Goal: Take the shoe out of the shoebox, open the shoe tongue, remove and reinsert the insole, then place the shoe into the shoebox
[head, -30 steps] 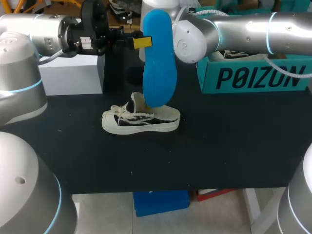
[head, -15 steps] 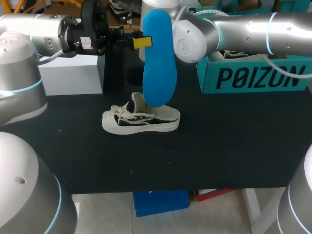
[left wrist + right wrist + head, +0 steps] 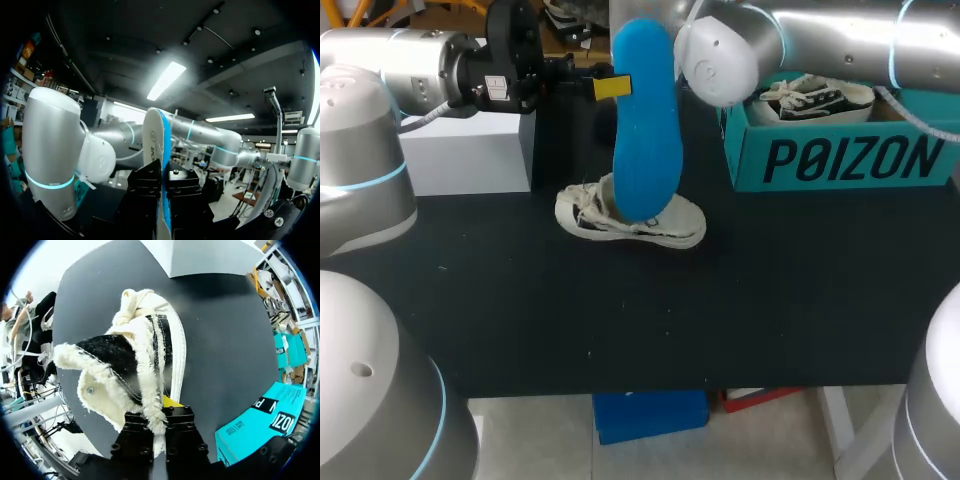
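While our left end effector (image 3: 163, 187) is clamping blue insole (image 3: 647, 140) upright, our right end effector (image 3: 159, 415) is gripping shoe (image 3: 150, 340) collar.

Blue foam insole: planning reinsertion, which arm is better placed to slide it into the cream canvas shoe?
Left. The left gripper clamps the blue foam insole upright near the cream canvas shoe; the right gripper is shut on the shoe itself.

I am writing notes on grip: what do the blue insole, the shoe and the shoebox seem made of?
The insole looks like foam: matte blue, smooth, standing upright unbent. The shoe seems cream canvas with frayed, fuzzy edges and a smooth pale sole, likely rubber. The shoebox is likely cardboard: flat teal printed walls.
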Robot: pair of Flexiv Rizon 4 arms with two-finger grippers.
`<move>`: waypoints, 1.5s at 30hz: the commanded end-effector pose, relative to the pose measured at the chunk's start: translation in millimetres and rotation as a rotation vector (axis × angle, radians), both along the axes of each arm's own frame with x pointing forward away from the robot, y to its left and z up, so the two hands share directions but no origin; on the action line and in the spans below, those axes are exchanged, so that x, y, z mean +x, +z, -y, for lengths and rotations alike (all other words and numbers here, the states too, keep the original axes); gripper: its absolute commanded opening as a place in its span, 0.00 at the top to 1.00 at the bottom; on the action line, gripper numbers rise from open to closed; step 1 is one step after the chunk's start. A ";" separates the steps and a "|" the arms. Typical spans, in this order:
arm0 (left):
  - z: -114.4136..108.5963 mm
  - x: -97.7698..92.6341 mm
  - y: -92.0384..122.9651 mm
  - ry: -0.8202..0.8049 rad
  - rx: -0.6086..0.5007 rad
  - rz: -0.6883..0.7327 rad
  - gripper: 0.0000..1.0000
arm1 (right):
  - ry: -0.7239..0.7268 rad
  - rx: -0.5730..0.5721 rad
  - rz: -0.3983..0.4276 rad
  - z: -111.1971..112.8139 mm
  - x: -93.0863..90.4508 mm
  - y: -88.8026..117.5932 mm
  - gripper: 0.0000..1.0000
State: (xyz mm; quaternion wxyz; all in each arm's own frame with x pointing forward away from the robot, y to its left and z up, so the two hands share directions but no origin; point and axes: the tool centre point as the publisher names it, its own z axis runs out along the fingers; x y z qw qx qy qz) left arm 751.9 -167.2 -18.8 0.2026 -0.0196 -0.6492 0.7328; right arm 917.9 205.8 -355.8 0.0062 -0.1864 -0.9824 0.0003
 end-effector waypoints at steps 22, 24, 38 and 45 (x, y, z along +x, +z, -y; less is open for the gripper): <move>0.9 -1.4 -0.5 0.005 0.000 0.001 1.00 | -0.983 0.002 0.210 18.9 5.3 50.3 1.00; 0.9 -1.4 -0.5 0.005 0.000 0.001 1.00 | -1.045 0.023 0.215 21.2 3.5 51.1 1.00; 0.9 -1.4 -0.5 0.005 0.000 0.001 1.00 | -1.172 0.101 0.201 23.4 -9.7 33.5 1.00; 0.9 -1.4 -0.5 0.005 0.000 0.001 1.00 | -1.149 0.131 0.173 23.9 -10.7 18.4 1.00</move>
